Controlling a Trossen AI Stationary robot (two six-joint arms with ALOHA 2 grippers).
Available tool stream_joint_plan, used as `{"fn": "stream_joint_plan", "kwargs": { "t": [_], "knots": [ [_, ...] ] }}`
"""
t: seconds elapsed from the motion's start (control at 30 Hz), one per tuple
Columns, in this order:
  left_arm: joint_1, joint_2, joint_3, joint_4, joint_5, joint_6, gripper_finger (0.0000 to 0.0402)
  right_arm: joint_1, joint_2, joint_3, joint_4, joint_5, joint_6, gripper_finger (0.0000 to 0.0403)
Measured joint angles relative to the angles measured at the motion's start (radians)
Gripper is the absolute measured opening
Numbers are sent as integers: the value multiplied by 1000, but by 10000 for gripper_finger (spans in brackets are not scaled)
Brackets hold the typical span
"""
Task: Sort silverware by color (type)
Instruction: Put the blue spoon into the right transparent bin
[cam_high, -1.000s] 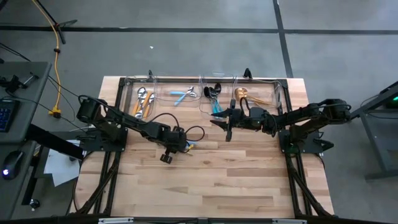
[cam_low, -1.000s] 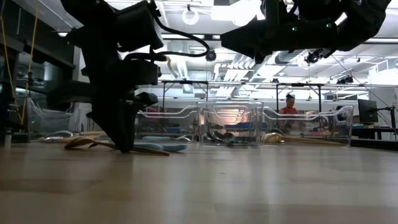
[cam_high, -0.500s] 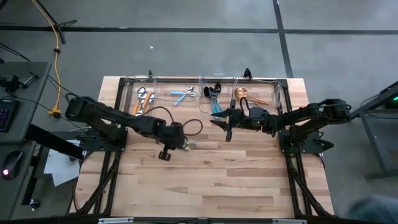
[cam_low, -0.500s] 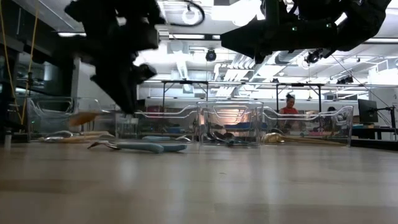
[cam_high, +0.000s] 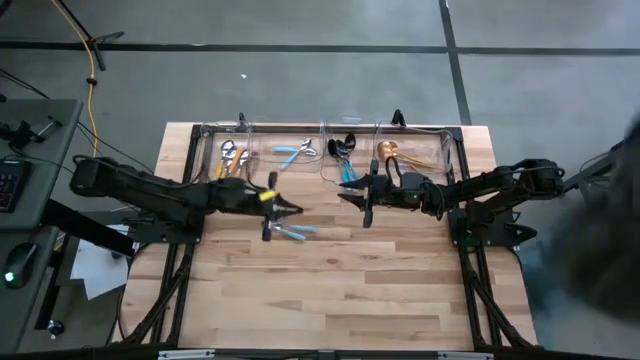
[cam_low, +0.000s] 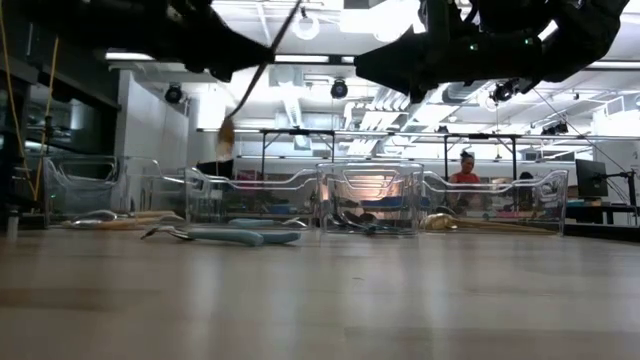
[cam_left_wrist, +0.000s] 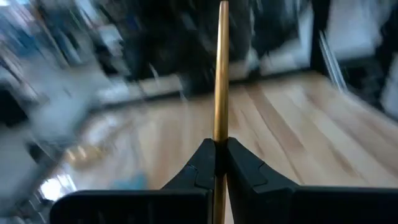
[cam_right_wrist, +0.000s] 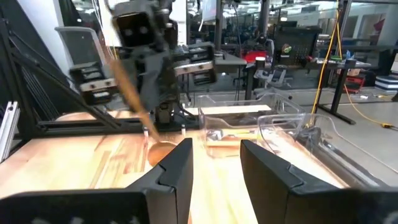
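Note:
My left gripper (cam_high: 288, 207) hangs above the middle of the table, shut on an all-gold spoon (cam_low: 262, 70). The spoon's bowl (cam_right_wrist: 163, 151) is its lowest part. A pair of light-blue-handled pliers (cam_high: 297, 230) lies flat on the wood just near of that gripper. My right gripper (cam_right_wrist: 216, 162) waits open and empty (cam_high: 358, 200) in front of the bins. Other silverware lies in the bins: orange handles (cam_high: 230, 160), light-blue handles (cam_high: 293, 152), black pieces (cam_high: 345, 150) and gold pieces (cam_high: 398, 154). My left gripper pinches the gold spoon's thin handle (cam_left_wrist: 219, 134) between its two fingers (cam_left_wrist: 202, 163). The handle runs steeply up across the fingertips. The spoon is lifted clear of the table and slants down to its bowl (cam_low: 226, 133).
A row of clear plastic bins (cam_high: 325, 135) stands along the far edge of the wooden table (cam_high: 350, 290). A person (cam_low: 466, 165) shows in the room far behind the bins.
My left gripper has risen from the table and drawn toward the far edge, tipping from pointing down to nearly level. The gold spoon has come up with it, lifted clear. The light-blue pliers have stayed on the wood.

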Motion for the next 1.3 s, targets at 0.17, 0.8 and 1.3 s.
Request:
{"fn": "stream_joint_plan", "kwargs": {
  "t": [0.17, 0.8, 1.3],
  "knots": [
    [80, 31, -100, 326, -1, -71, 3, 0, 0, 0, 41, -12, 0, 119],
    [120, 80, -97, 434, -74, -200, 3, -14, 6, 0, 92, -28, -1, 119],
    [117, 322, 40, 453, -20, -201, 3, 13, 161, 146, 108, 0, 0, 176]
  ]
}}
